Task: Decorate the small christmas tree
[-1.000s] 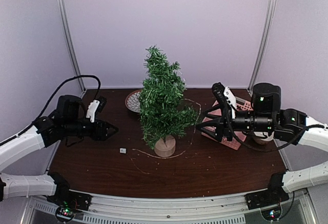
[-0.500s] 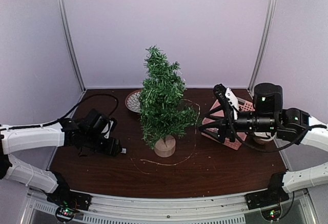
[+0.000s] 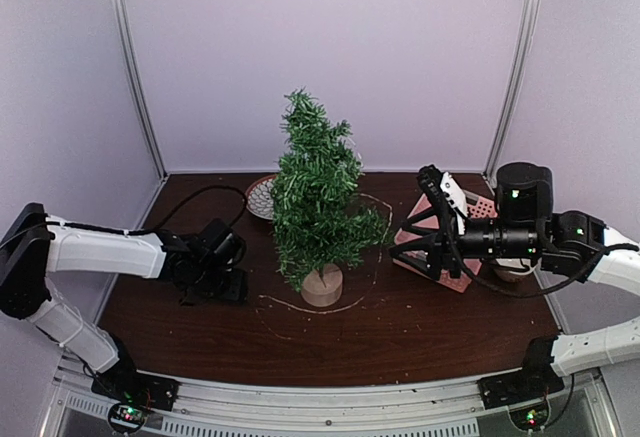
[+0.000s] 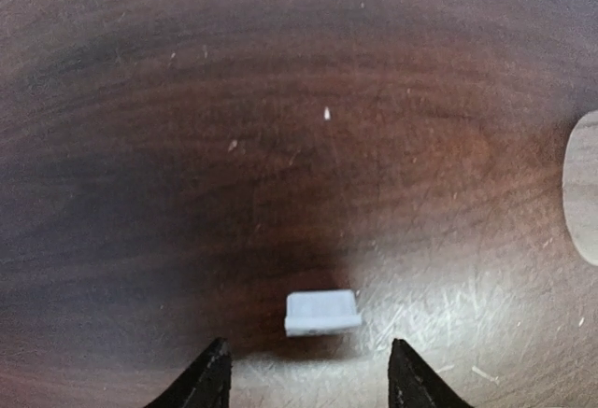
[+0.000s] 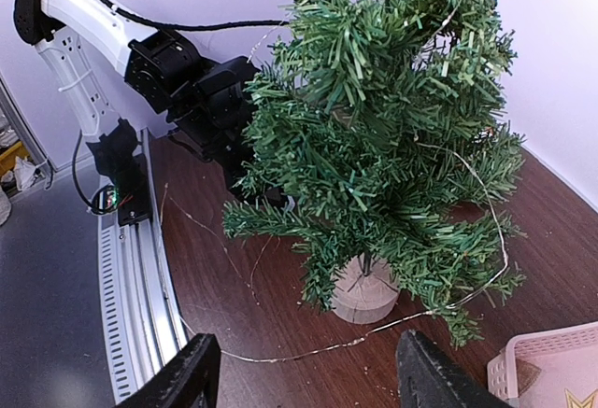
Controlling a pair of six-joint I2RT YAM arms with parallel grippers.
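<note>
Block (image 4: 322, 313), small and pale, lies on the bench (image 4: 280, 100) between the parted tips of the empty left claw (image 4: 308, 375), likely lined up for a pinch. Facing the small christmas tree (image 5: 392, 128), the right claw (image 5: 304, 375) hangs open, empty.

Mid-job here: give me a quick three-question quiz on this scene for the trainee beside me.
1. True or false: the left gripper is shut on the small white block.
2. Fill in: the right gripper is ___ and holds nothing.
3. The thin wire on the table: A) is wound on a spool; B) curves past the wooden base of the small christmas tree; C) is knotted into a ball.
Key: 1 false, its jaws stand open on either side of the block; 2 open; 3 B.
</note>
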